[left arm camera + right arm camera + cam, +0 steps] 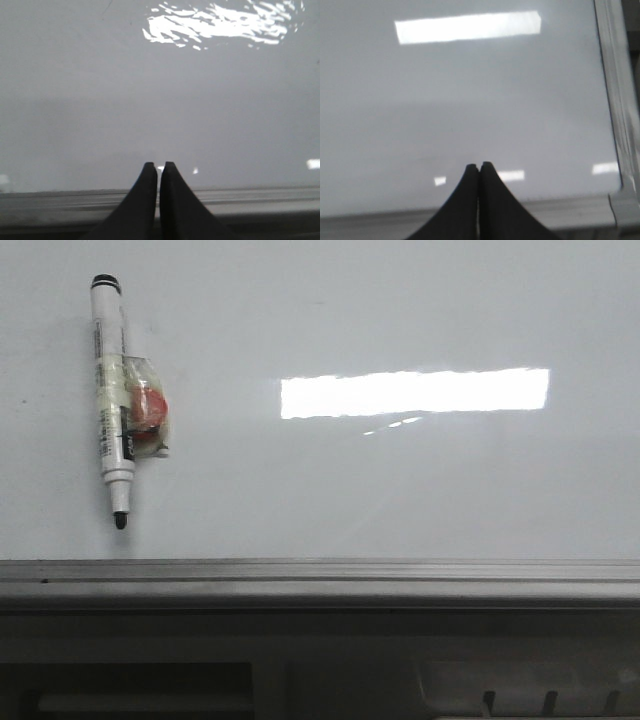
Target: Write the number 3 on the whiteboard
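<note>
At the left of the front view a white marker pen with a black cap end and black tip lies on the large glossy pale grey-white whiteboard, tip towards the grey metal frame edge. A wad of clear tape around something red and round sticks to the pen's barrel on its right side. No black stroke shows anywhere on the board in any view, so the number 3 is not yet written.

The left gripper has its dark jaws drawn narrow, only a slit between the tips, holding nothing, and it hangs over bare board near the frame. The right gripper is the same: jaws pressed together, empty, over the board's right corner, well apart from the pen.

My judgement of the risks:
- With jaws this narrow, neither gripper can take the pen; coming down on it like this would shove it along the slick board.
- The taped lump makes the barrel uneven. A grasp partly on the tape could let the pen twist, so the tip meets the board at a bad angle.
- The bare tip could smear a stray mark if the pen is dragged during pickup.
- The bright rectangular light reflection may hide thin strokes from the camera.
</note>
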Available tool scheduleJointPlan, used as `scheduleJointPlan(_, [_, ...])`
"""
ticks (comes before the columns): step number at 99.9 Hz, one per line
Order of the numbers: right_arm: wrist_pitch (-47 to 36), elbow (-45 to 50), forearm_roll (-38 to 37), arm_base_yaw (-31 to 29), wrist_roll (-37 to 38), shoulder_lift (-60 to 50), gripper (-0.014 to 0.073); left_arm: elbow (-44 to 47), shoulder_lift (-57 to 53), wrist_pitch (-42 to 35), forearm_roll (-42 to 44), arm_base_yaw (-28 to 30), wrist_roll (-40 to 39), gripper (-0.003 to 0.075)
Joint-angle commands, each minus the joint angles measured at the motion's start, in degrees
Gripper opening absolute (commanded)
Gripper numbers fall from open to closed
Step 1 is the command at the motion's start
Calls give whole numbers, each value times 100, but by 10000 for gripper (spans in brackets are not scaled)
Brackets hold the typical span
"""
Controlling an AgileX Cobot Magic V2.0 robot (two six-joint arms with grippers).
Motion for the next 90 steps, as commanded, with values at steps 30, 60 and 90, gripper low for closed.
scheduleJointPlan(30, [-2285, 49, 2260, -18, 8, -87, -61, 47, -133, -1326, -5692, 2, -63, -21])
scheduleJointPlan(60, [-1762, -995, 2250, 91, 8, 116, -61, -1428, 509, 206, -3447, 2, 572, -14])
scheduleJointPlan(90, [-385, -2541, 1664, 832, 8, 1267, 157, -3394, 3008, 2550, -2339, -223, 902, 402])
